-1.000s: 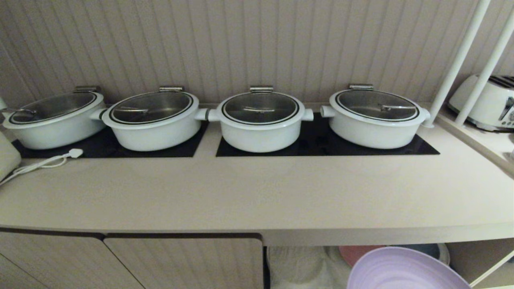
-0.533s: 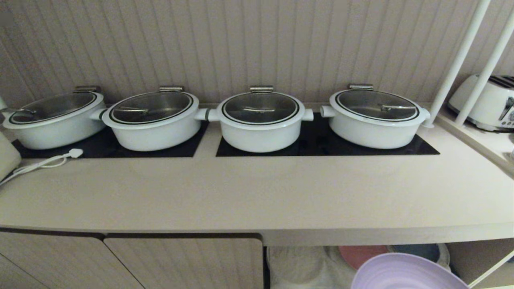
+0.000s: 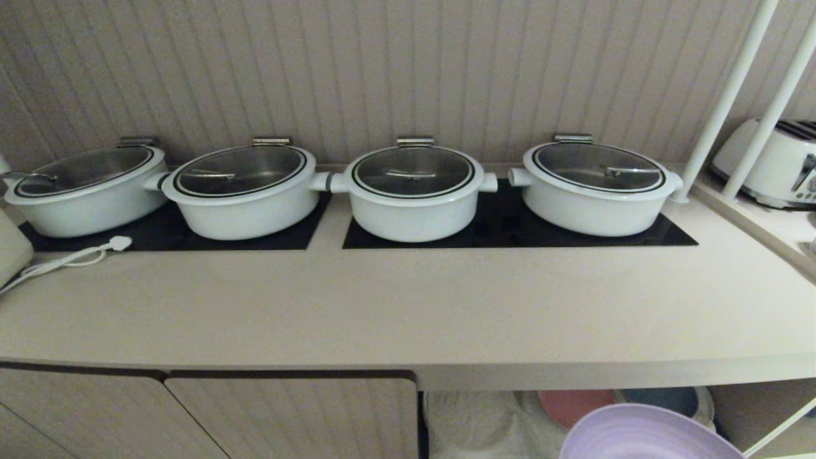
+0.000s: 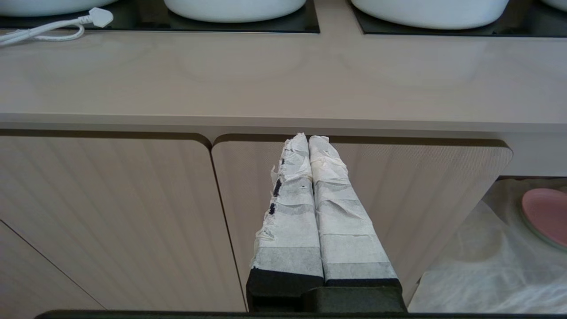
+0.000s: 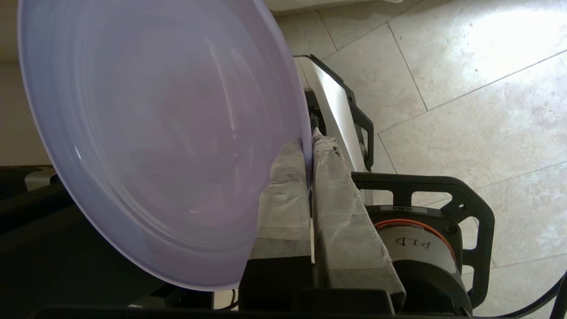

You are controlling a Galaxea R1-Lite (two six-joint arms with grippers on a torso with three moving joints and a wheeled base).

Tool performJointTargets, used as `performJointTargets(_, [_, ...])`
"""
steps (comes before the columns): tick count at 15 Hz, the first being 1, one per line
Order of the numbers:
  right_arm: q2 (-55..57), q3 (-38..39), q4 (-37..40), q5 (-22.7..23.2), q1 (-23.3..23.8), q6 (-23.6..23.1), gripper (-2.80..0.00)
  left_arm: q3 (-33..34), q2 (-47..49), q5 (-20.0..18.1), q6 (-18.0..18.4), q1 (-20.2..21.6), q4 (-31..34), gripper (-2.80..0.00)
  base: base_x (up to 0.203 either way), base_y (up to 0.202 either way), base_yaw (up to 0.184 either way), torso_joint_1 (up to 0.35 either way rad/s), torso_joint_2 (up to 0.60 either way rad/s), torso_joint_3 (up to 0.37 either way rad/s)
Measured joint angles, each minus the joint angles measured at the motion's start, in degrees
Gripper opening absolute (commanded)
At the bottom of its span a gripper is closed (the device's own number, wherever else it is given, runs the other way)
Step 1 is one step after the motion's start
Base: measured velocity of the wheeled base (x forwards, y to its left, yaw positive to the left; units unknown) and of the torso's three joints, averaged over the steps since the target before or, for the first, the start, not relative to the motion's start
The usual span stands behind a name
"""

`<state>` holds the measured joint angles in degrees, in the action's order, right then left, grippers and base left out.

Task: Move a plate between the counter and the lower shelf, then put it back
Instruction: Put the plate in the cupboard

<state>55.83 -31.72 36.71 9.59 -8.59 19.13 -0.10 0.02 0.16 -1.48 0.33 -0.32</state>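
Right pincer [image 5: 309, 144] clamps the lilac plate [image 5: 159, 133] by its rim (plate tilted), below the table [image 3: 408, 306] edge; left pincer [image 4: 308, 144] closed, empty.

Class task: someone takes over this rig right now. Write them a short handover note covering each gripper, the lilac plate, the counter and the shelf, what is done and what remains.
Right gripper: shut on the plate, pinching its rim, held tilted in front of the lower shelf, below the counter edge.
Left gripper: shut, empty, parked before a cupboard door.
Salmon-pink plate and a dark blue plate sit in the shelf.
Done: plate gripped.
Left: which leg this is cannot be told; the plate rests on neither counter nor shelf, so set it down and release.
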Motion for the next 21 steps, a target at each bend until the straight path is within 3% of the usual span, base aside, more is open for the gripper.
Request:
performJointTargets(13, [0.04,0.09,-0.02,0.0,0.0,0.0,-2.8,0.0,0.0,-0.02,0.0,0.0,-0.02,-2.8,0.0,0.0,0.0,-0.152,0.32,0.171])
performJointTargets(21, [-0.02,0.2,0.02,0.0,0.0,0.02,-2.8,0.0,0.0,0.01,0.0,0.0,0.0,-2.8,0.0,0.0,0.0,-0.237,0.52,0.277])
